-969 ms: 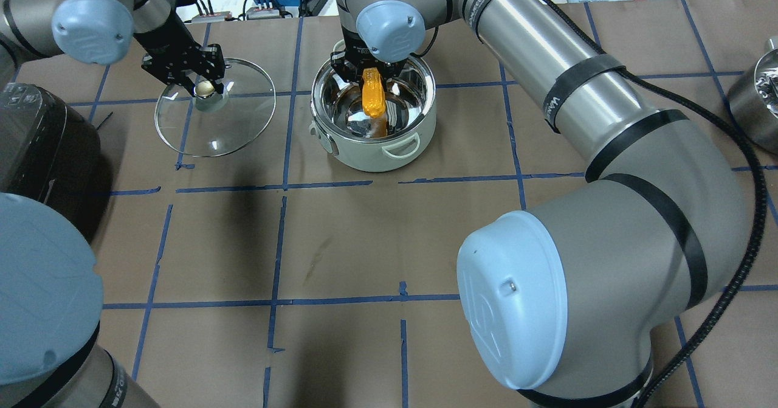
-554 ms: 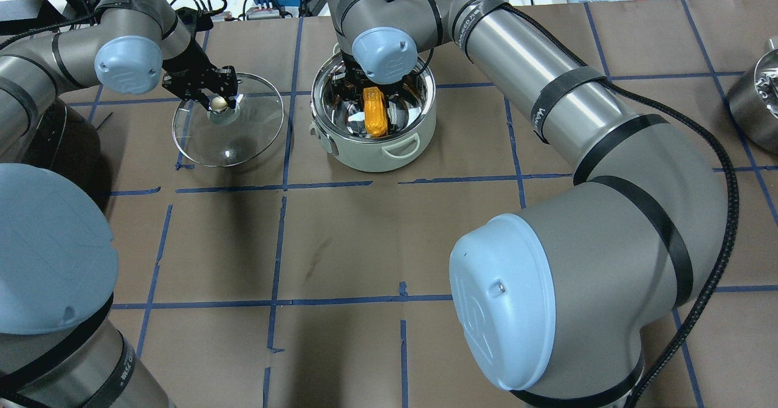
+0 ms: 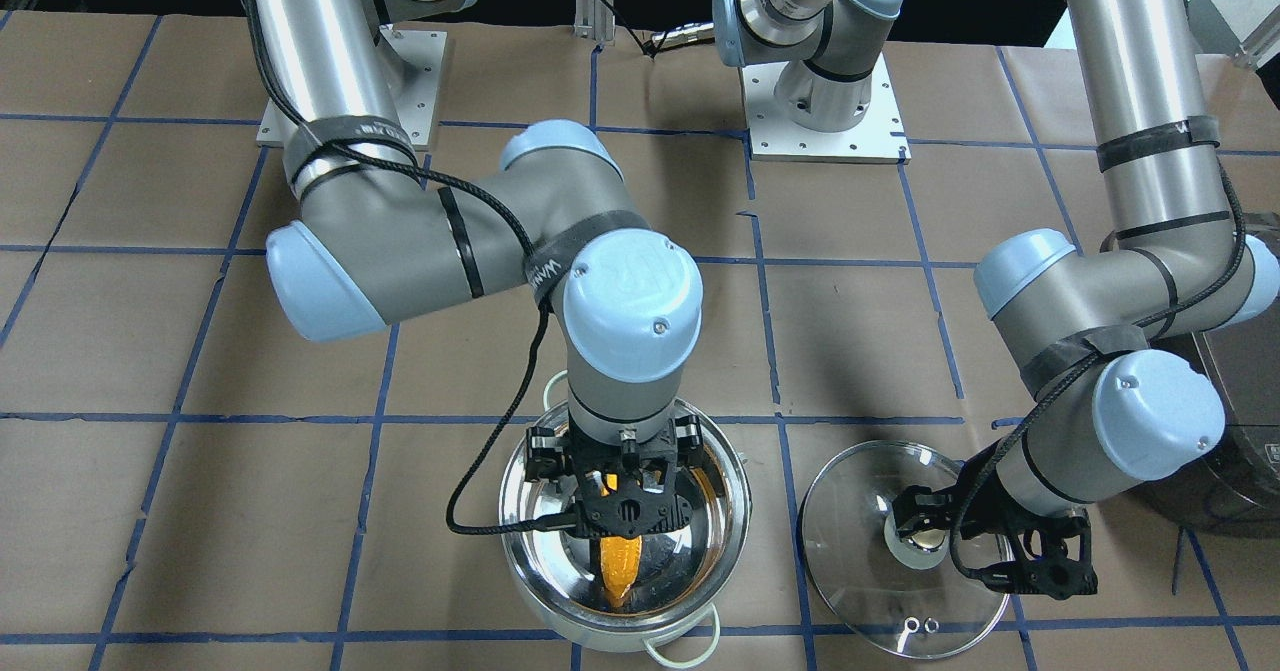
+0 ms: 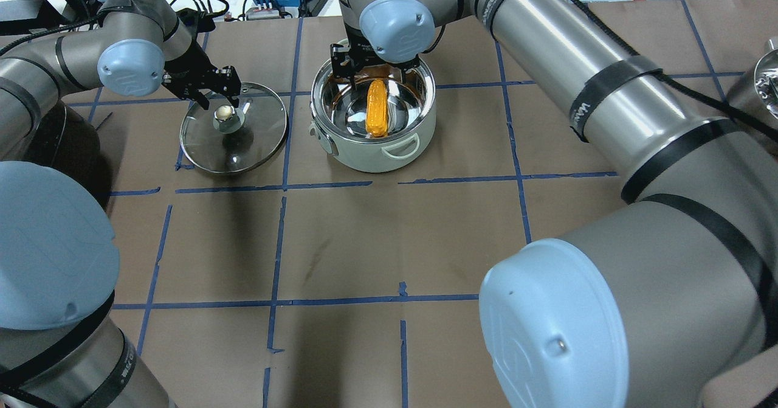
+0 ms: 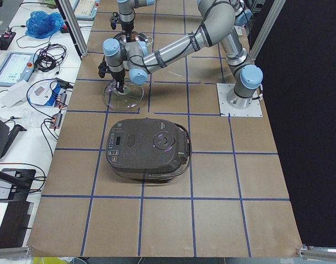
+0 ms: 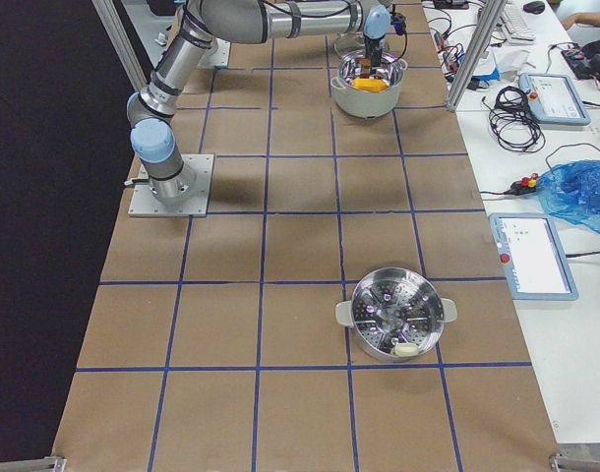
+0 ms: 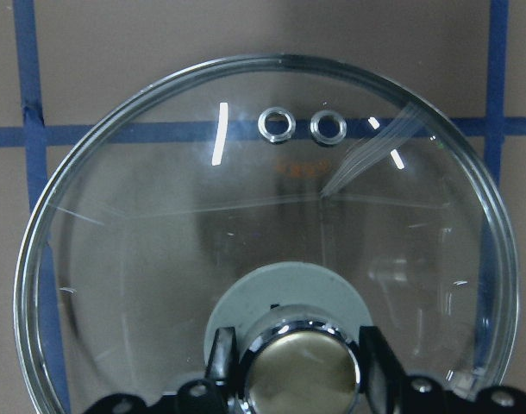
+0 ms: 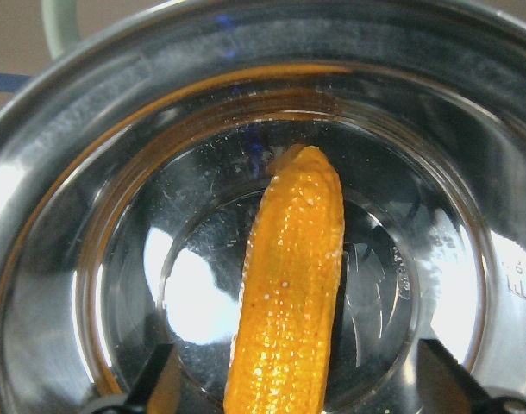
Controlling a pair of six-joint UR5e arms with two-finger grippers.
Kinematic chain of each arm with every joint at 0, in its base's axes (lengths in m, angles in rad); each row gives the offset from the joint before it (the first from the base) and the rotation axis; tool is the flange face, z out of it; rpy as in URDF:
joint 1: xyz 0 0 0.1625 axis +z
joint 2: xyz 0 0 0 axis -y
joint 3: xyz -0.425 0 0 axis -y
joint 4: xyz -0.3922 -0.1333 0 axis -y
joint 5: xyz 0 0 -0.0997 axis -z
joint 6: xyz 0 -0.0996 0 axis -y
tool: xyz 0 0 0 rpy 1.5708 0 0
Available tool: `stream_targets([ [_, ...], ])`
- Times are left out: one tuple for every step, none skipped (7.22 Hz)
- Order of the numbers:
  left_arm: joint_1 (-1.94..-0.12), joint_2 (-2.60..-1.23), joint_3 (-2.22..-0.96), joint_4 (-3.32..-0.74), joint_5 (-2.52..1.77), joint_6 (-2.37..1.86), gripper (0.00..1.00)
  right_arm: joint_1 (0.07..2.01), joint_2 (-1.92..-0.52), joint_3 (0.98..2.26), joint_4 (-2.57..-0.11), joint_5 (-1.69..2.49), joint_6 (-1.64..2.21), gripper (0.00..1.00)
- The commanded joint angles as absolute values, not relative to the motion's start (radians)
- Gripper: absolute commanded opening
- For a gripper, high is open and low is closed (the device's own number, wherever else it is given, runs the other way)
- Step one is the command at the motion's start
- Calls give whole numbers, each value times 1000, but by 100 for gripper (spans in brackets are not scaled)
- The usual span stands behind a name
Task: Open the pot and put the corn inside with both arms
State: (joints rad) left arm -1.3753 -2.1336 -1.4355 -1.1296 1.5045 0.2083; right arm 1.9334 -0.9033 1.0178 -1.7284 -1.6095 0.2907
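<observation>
The steel pot (image 4: 419, 134) stands open at the table's far middle. The orange corn (image 4: 377, 109) lies flat on the pot's bottom, as the right wrist view (image 8: 293, 285) shows. My right gripper (image 4: 375, 79) hangs over the pot, open, its fingers (image 8: 164, 379) well clear of the corn. The glass lid (image 4: 255, 143) lies flat on the table left of the pot, knob (image 4: 223, 113) up. My left gripper (image 4: 216, 99) is open just above the lid, and its fingertips (image 7: 222, 354) flank the knob (image 7: 297, 371).
A large dark rice cooker (image 5: 148, 148) sits at the table's left end, near my left arm. A steel steamer pot (image 6: 396, 320) stands at the right end. Blue tape lines (image 4: 279, 183) grid the brown table. Cables and boxes lie beyond the far edge.
The corn, held upright in my right gripper, now lies loose on the pot's bottom, with the gripper open. The left gripper set the tilted lid flat on the table and opened off the knob.
</observation>
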Motion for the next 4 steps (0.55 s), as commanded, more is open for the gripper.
stream_targets([
  [-1376,-2018,-1433,-1269,1509,209,100,1838,-1056,1058,-1616,-1599,272,100],
  [-1376,-1946,-1431,-1349,1516,209,100,1774,-1133,1090,-1511,-1598,232,97],
  [-1379,-1859,-1433,-1458,1541,209,100,1697,-1219,1162,-1470,-1594,216,95],
  [-1379,-1777,-1433,-1562,1543,209,100,1631,-1302,1257,-1470,-1595,184,94],
])
